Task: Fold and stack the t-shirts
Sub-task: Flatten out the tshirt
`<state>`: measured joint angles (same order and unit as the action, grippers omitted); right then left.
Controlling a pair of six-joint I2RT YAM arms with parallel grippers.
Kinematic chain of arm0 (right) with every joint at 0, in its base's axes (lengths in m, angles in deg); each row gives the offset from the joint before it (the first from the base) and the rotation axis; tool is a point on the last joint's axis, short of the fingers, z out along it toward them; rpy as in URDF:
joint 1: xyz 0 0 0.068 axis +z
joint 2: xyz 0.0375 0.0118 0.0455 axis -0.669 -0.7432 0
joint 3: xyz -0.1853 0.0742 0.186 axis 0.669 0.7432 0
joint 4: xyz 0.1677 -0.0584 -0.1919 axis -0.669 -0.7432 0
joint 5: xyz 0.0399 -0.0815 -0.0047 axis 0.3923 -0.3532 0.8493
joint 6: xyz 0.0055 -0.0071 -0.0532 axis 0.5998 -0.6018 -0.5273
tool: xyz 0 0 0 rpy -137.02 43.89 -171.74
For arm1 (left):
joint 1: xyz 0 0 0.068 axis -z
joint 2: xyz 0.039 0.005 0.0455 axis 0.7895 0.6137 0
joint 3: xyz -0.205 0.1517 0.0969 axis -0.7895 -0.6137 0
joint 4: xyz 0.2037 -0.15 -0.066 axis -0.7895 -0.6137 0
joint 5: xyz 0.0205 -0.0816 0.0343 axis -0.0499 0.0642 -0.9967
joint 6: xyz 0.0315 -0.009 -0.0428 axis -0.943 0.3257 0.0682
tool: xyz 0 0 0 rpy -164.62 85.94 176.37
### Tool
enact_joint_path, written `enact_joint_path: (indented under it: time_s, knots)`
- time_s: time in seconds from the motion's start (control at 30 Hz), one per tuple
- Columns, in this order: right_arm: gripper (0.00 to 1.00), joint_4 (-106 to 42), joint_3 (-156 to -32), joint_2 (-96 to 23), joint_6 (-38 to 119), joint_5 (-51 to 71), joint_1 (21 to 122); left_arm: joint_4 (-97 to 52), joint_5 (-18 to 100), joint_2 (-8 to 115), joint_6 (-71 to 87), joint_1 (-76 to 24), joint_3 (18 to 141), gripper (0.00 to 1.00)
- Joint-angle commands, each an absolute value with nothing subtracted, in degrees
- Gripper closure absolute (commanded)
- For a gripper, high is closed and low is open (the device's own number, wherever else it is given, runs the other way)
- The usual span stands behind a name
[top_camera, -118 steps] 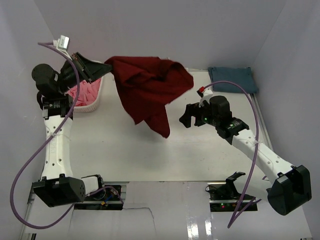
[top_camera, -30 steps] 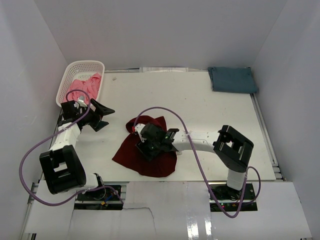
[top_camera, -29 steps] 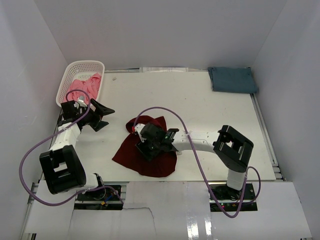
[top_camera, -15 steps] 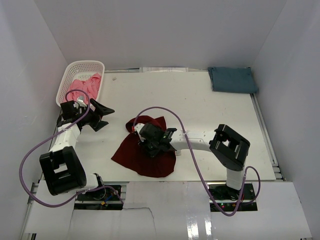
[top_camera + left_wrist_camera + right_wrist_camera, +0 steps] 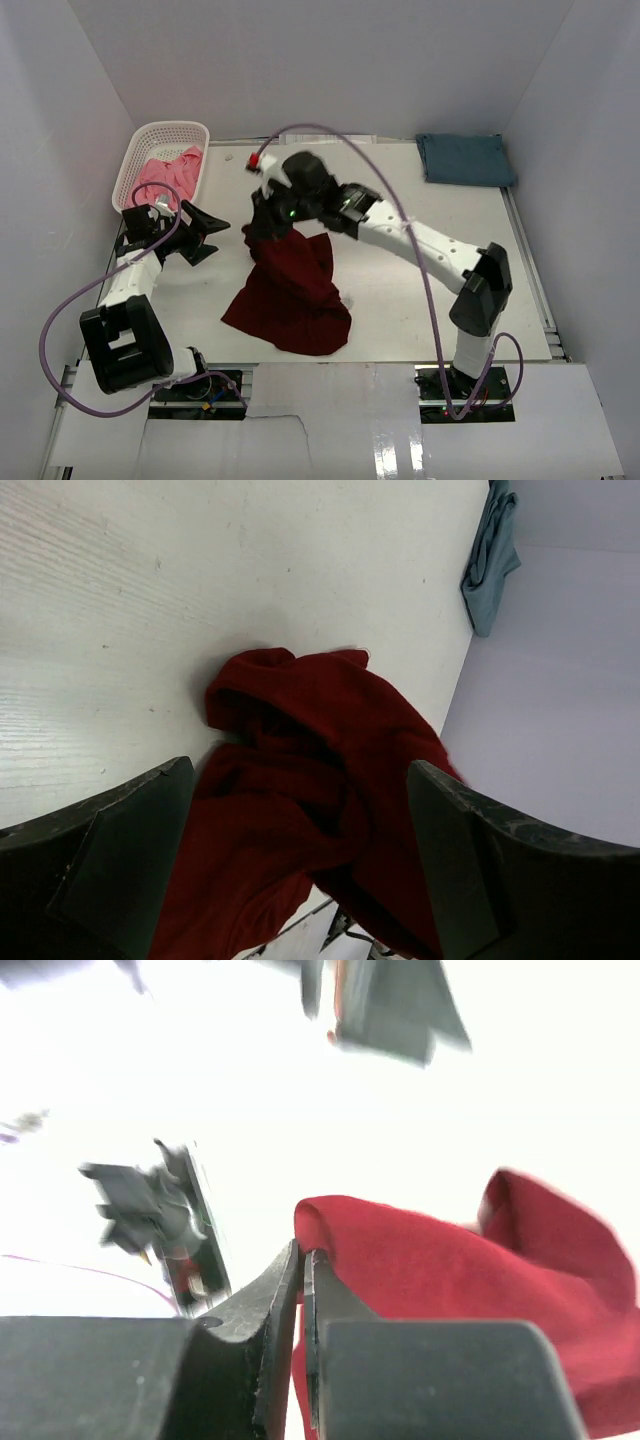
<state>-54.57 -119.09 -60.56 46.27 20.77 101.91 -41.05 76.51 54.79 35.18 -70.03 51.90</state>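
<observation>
The white plastic lattice basket (image 5: pixel 172 127) sits at the upper left of the frame, with the pink cloth t-shirt (image 5: pixel 168 178) in it. The folded slate-blue cloth t-shirt (image 5: pixel 465 160) lies at the upper right. The large dark maroon cloth t-shirt (image 5: pixel 290 295) lies left of centre on the white table (image 5: pixel 430 300). Its top hangs from the right gripper (image 5: pixel 262 228), and the left gripper (image 5: pixel 207 233) is near on its left.

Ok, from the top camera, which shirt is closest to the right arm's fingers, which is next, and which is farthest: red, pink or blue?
1. Maroon shirt: pinched in the right fingers, middle of the table.
2. Pink shirt: in the basket, far-left corner.
3. Blue shirt: folded in the far-right corner.
</observation>
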Motion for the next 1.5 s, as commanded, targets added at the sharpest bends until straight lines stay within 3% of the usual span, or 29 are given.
enact_joint_path:
  time_s: [0.0, 0.17, 0.27, 0.73, 0.87, 1.17, 1.2, 1.23, 1.27, 1.3, 1.33, 1.4, 1.47]
  knots:
    - [0.92, -50.96, -126.42, -52.53, 55.27, 37.68, 84.48, -40.0, 77.56, 51.16, 34.61, -70.34, 51.88, 0.02]
    - [0.92, -35.3, -110.02, -39.61, 66.55, 41.83, 59.45, -40.18, 78.44, 50.63, 34.26, -70.34, 51.97, 0.02]
    - [0.92, -35.2, -102.98, -37.67, 66.39, 42.28, 53.53, -40.18, 80.11, 51.95, 33.38, -70.25, 51.97, 0.02]
    - [0.92, -36.69, -93.03, -37.31, 63.31, 38.59, 51.84, -42.98, 76.87, 55.02, 28.29, -58.48, 55.3, 0.02]
    - [0.92, -45.54, -96.96, -38.88, 57.79, 29.57, 51.75, -46.5, 74.41, 58.89, 25.3, -49.46, 59.07, 0.02]
    - [0.92, -49.96, -89.08, -28.26, 53.12, -1.73, 51.57, -48.26, 70.26, 59.42, 24.42, -48.54, 60.23, 0.02]
    - [0.87, -50.14, -88.72, -27.91, 52.77, -2.37, 51.57, -48.26, 71.22, 59.68, 24.41, -48.45, 60.4, 0.02]
    - [0.76, -50.75, -89.07, -28.16, 52.24, -2.2, 51.57, -48.26, 71.58, 60.12, 24.59, -48.45, 60.49, 0.02]
    - [0.49, -53.36, -89.94, -28.95, 50.58, 0.33, 51.57, -48.35, 72.02, 60.38, 24.59, -48.45, 60.49, 0.02]
    - [0.29, -55.22, -91.34, -29.91, 49.61, 2.0, 51.66, -48.27, 71.94, 60.47, 24.5, -48.45, 60.58, 0.02]
    - [0.21, -57.41, -94.66, -32.19, 48.47, 4.46, 52.79, -48.35, 71.59, 60.48, 24.33, -48.45, 60.58, 0.02]
    - [0.15, -61.46, -97.06, -33.35, 44.09, 5.1, 55.95, -48.61, 70.28, 60.21, 24.24, -48.54, 60.58, 0.02]
    - [0.17, -62.09, -97.33, -33.0, 42.14, 2.9, 63.5, -49.05, 67.12, 60.21, 24.67, -48.63, 61.19, 0.02]
